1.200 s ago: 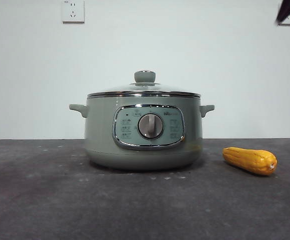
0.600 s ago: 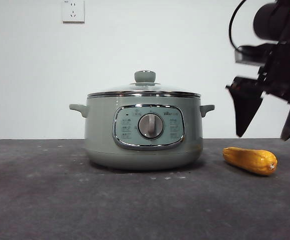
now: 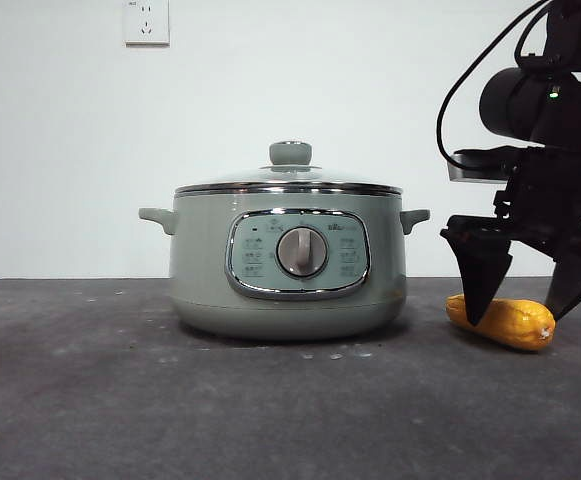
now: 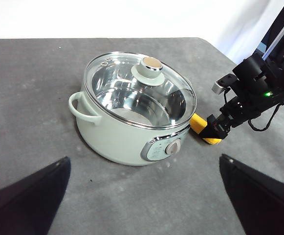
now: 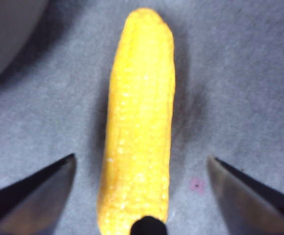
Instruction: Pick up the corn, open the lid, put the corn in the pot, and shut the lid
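Yellow corn (image 3: pixel 501 321) lies on the surface (image 3: pixel 270 410) beside the pot (image 3: pixel 286 265), lid (image 3: pixel 289 178) closed. Your right tool (image 3: pixel 518 305) has dropped within the last second to straddle it, jaws wide, gripping nothing; close next. Left tool (image 4: pixel 142 196) waits open.

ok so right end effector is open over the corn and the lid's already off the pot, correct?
Not quite. The lid is on the pot, as the front and left wrist views show. The rest holds: the right end effector is open over the corn.
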`<state>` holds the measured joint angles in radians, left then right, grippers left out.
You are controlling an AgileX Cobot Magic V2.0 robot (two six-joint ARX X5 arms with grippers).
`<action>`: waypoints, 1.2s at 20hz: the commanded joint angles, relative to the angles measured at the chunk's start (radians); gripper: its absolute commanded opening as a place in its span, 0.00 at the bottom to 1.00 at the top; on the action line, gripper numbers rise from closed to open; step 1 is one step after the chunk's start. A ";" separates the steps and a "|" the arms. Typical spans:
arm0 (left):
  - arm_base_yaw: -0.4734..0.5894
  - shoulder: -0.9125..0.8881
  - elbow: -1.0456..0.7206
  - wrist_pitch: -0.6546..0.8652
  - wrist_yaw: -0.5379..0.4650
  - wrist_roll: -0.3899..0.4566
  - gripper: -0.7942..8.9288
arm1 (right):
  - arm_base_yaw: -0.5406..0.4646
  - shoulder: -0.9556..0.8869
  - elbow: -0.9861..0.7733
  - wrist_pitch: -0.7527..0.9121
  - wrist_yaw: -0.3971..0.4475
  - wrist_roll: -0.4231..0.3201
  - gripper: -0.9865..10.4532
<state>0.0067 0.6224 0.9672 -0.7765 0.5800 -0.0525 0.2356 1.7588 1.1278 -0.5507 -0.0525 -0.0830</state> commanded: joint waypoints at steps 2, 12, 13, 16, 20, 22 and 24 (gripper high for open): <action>0.003 0.000 0.002 0.006 0.003 0.000 0.74 | 0.001 0.017 0.002 0.005 -0.003 0.014 0.28; 0.003 0.006 0.002 0.002 0.004 0.000 0.74 | 0.001 0.001 0.002 -0.010 -0.037 0.054 0.07; 0.003 0.009 0.002 0.002 0.004 0.000 0.74 | 0.001 -0.020 0.002 -0.026 -0.037 0.054 0.07; 0.001 0.019 0.002 0.004 0.004 0.000 0.74 | 0.001 -0.116 0.002 -0.073 -0.037 0.053 0.07; 0.001 0.049 0.002 0.008 0.004 0.001 0.74 | 0.001 -0.324 0.002 -0.158 -0.038 0.052 0.07; -0.002 0.077 0.002 0.022 0.005 0.001 0.74 | 0.001 -0.435 0.002 -0.195 -0.060 0.052 0.07; -0.016 0.113 0.003 0.064 0.008 0.001 0.72 | 0.001 -0.538 0.002 -0.230 -0.081 0.052 0.07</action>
<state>-0.0071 0.7361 0.9672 -0.7185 0.5812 -0.0528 0.2352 1.2213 1.1294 -0.7815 -0.1314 -0.0372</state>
